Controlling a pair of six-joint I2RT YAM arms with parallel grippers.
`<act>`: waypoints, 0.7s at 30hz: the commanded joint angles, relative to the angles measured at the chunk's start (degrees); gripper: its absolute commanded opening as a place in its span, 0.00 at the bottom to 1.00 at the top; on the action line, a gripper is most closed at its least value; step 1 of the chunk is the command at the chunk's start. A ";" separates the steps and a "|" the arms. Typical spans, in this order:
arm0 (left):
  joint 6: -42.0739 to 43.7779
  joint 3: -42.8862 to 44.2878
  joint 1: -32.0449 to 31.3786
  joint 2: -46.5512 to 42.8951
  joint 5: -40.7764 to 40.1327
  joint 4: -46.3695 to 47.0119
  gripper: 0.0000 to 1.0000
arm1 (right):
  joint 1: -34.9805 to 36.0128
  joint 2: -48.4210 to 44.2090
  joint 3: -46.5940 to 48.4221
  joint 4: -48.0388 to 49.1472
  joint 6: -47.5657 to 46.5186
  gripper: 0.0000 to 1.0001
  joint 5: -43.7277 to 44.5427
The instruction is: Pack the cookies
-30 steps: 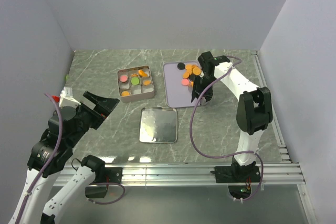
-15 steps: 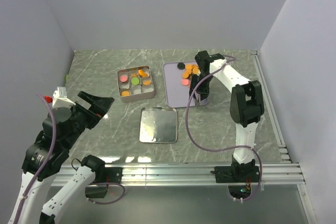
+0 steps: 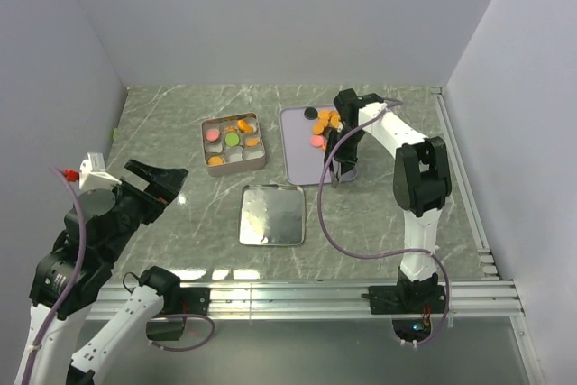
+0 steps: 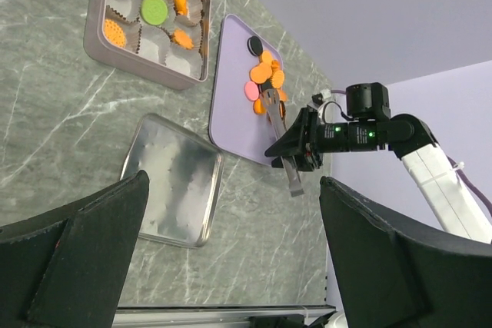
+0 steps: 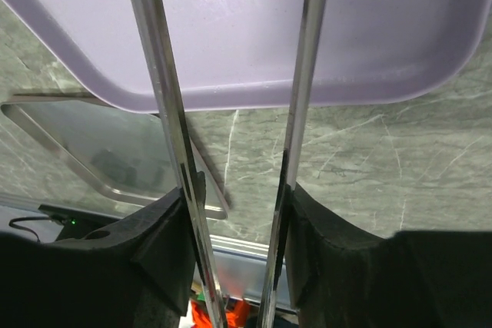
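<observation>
Though the left end effector (image 4: 231,251) only frames its own wrist view, pads spread wide and empty, that view shows the work best. The right end effector (image 4: 292,147) is clamped on tongs (image 4: 293,178) whose tips reach the loose cookies (image 4: 265,78) at the far end of the tray (image 4: 231,113). More cookies sit in the tin (image 4: 142,73) to the left, and the lid (image 4: 171,182) lies on the worktop (image 4: 61,136) nearer.

From above, the left arm hangs at the near left, well apart from everything.

From the right wrist, both blades stand apart over bare tray, their tips out of frame.

A pick looks in hand. Next, the blades must pinch one cookie, lift it, and carry it left to a free cup.
</observation>
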 commanded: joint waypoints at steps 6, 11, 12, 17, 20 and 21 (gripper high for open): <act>-0.57 0.35 0.11 -1.71 -0.70 -0.27 0.99 | 2.41 -6.46 -3.68 -1.05 -1.92 0.46 -3.23; -1.88 -0.88 0.11 -3.03 -0.61 -0.36 0.99 | 5.04 -8.04 -4.65 -2.98 -4.56 0.45 -5.08; -2.06 -0.97 0.11 -3.20 -0.52 -0.27 0.99 | 5.31 -8.30 -4.65 -3.33 -4.82 0.45 -5.17; -2.76 -1.23 0.11 -3.12 0.53 -0.27 0.99 | 6.28 -9.45 -5.44 -4.04 -5.61 0.46 -4.38; -3.03 -1.32 0.11 -3.21 0.80 -0.10 0.99 | 6.37 -9.62 -5.88 -4.12 -5.44 0.53 -3.41; -3.03 -1.24 0.11 -3.29 0.88 -0.18 0.99 | 6.37 -9.62 -5.88 -4.13 -5.44 0.54 -3.32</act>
